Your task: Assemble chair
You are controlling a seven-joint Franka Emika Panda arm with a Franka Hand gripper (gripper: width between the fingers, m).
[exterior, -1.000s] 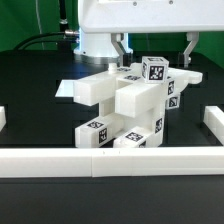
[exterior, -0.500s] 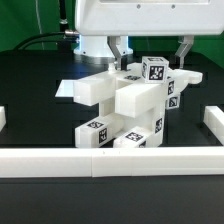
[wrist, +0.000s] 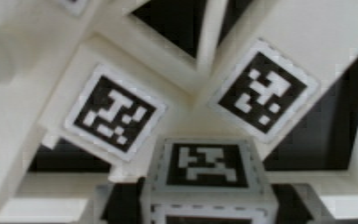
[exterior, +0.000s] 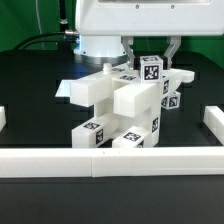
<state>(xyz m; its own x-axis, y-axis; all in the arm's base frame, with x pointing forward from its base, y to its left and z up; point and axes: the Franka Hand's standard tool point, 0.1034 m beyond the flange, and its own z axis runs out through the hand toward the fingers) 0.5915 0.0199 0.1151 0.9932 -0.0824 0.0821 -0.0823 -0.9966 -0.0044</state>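
Surface: black table (exterior: 30,80), with a green backdrop and a dark cable (exterior: 40,42) at the far left of the exterior view.
Edges: a long white front rail (exterior: 100,158) runs across the near side; a short rail end (exterior: 3,117) sits at the exterior view's left and a side rail (exterior: 212,122) at its right.
Task piece: the chair (exterior: 120,100) stands as a cluster of joined white blocks mid-table, just behind the front rail and well apart from both side rails.
Top part: a tagged block (exterior: 152,70) stands highest on the chair, toward the exterior view's right.
End effector: the gripper (exterior: 150,52) hangs over the tagged block with its jaws apart, one of its fingers (exterior: 129,50) on each side.
Contact: not resolved; the exterior view shows no gap at the finger on its left.
Wrist view: the tagged block (wrist: 206,165) lies between the dark pads (wrist: 126,195), close to both; two more tagged faces (wrist: 114,108) (wrist: 265,85) lie beyond.
Free room: bare table on both sides of the chair; little between the chair and the front rail.
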